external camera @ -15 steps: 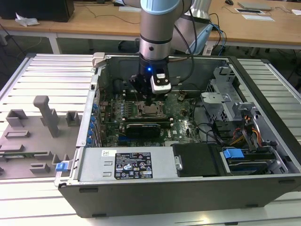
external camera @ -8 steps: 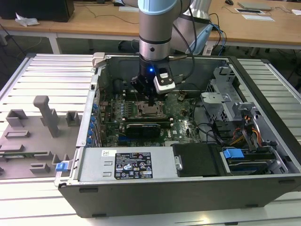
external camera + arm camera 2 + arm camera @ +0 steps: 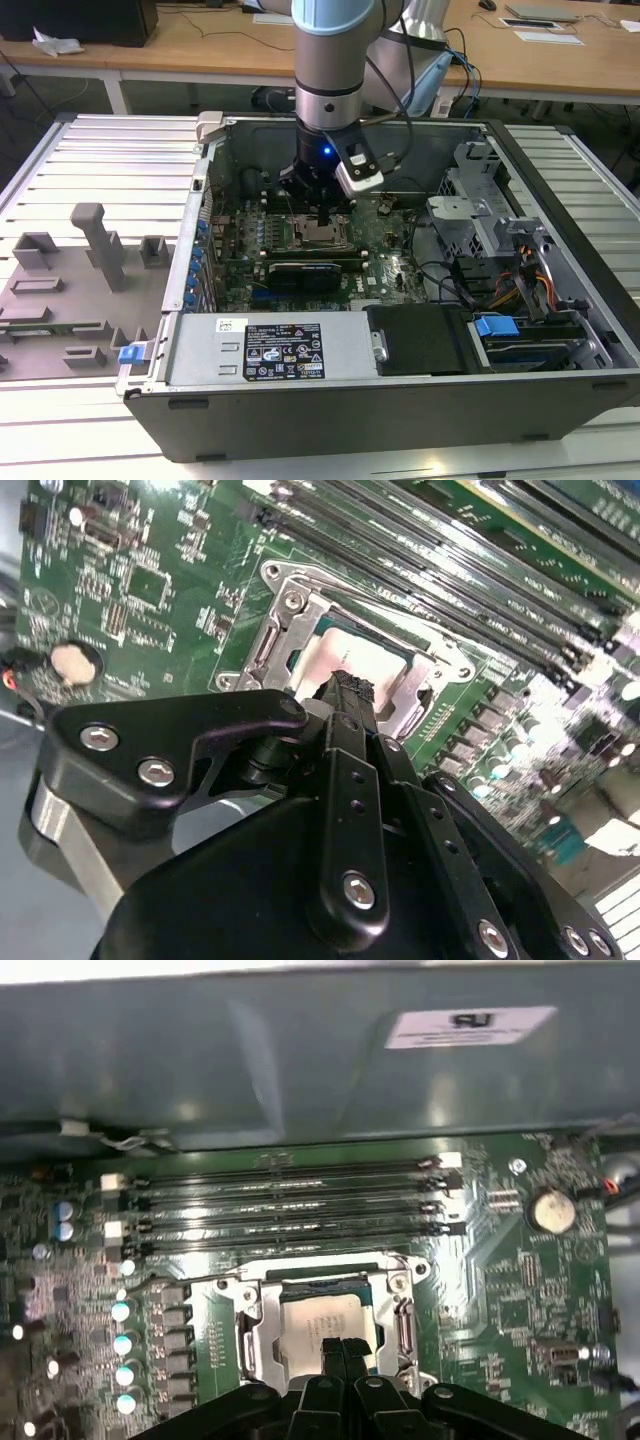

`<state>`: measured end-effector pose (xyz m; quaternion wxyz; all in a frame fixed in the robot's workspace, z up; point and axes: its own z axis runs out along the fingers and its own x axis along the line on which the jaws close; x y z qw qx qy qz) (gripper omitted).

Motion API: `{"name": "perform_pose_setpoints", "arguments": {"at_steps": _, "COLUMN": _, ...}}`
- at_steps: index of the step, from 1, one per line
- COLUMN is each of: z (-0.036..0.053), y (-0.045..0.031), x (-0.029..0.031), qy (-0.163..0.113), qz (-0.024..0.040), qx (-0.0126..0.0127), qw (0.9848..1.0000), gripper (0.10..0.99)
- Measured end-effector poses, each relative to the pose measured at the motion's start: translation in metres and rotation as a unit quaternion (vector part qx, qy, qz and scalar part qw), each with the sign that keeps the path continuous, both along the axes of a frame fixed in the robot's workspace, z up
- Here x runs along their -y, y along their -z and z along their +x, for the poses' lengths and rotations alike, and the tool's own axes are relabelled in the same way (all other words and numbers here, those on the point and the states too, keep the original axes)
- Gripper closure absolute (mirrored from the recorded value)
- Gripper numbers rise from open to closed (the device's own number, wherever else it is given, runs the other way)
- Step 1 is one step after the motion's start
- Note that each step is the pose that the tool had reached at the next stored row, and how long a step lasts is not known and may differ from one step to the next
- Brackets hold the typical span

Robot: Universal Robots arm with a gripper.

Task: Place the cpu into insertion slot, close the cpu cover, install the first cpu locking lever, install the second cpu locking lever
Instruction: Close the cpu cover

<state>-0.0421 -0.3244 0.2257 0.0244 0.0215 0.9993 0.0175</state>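
Tool (image 3: 343,1352) narrow, fingers pressed together, empty; tips over cpu (image 3: 318,1318). cpu cover (image 3: 262,1332) flat around chip on green motherboard (image 3: 500,1295).

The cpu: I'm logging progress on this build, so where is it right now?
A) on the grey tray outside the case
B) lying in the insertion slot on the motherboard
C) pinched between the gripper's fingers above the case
B: in the first wrist view the cpu lies silver face up in the insertion slot, with the shut gripper poised at its face.
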Motion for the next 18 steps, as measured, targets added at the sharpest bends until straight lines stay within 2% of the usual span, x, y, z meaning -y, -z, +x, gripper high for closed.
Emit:
{"name": "perform_pose_setpoints", "arguments": {"at_steps": 4, "z": 0.0001, "y": 0.0009, "x": 0.0, "qy": -0.036, "qz": 0.0001, "qx": 0.0, "qw": 0.9994, "gripper": 0.98}}
{"name": "perform_pose_setpoints", "arguments": {"at_steps": 7, "z": 0.0, "y": 0.0017, "x": 0.0027, "qy": -0.067, "qz": 0.0001, "qx": 0.0, "qw": 0.9978, "gripper": 0.98}}
{"name": "perform_pose_setpoints", "arguments": {"at_steps": 15, "z": -0.0029, "y": 0.002, "x": 0.0066, "qy": -0.067, "qz": 0.0009, "qx": 0.0004, "qw": 0.9978, "gripper": 0.98}}
{"name": "perform_pose_setpoints", "arguments": {"at_steps": 18, "z": -0.0071, "y": 0.0027, "x": 0.0069, "qy": -0.067, "qz": 0.001, "qx": 0.0021, "qw": 0.9977, "gripper": 0.98}}
